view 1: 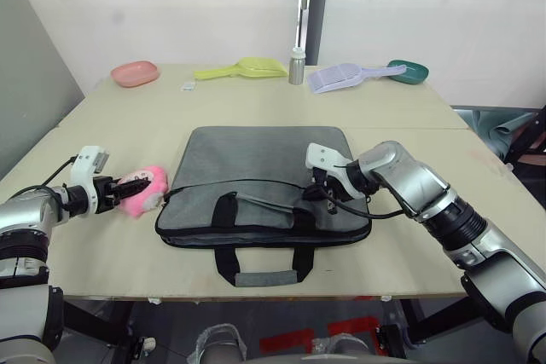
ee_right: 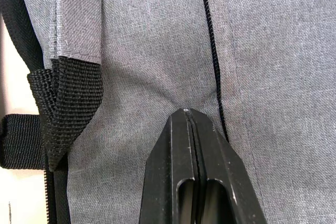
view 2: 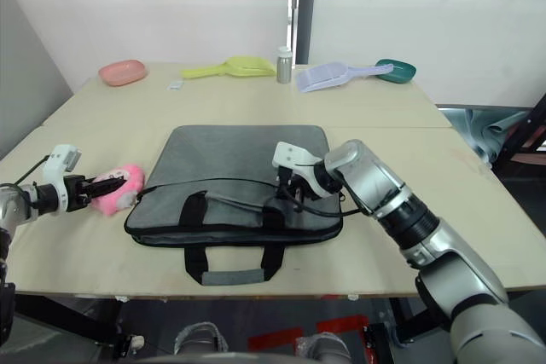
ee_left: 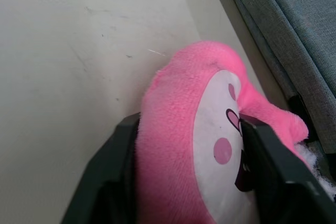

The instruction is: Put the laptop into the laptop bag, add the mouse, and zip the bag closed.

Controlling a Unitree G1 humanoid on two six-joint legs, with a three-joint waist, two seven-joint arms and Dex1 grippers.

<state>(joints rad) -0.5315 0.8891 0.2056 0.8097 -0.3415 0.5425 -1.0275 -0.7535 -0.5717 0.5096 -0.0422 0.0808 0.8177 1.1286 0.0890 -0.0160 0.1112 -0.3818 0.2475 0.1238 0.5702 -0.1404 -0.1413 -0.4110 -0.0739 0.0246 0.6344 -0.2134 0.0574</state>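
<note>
The grey laptop bag (view 1: 260,183) lies flat in the middle of the worktop (view 1: 128,262), its black handles toward the robot. The laptop cannot be made out on the worktop; judging by that, it is probably already inside, and the step in hand is adding the mouse.

The right tool (view 1: 328,196) rests on the bag's near right part, by the black zip line. In the right wrist view its two black fingers (ee_right: 181,166) are pressed flat together, tips touching the grey fabric beside the zipper track (ee_right: 212,51). Whether a zip pull is pinched between them cannot be told; nothing shows between the fingertips.

The left tool (view 1: 130,195) is at the bag's left end, just off its edge, with its fingers clamped on either side of the pink plush mouse (view 1: 143,189), which is still to go into the bag.

Next, as I judge it, the mouse goes into the bag; then the right tool needs a sure pinch on the zip pull and a steady draw along the track, following its bend at the corner. The bag may slide unless the left tool steadies the bag's left end.
</note>
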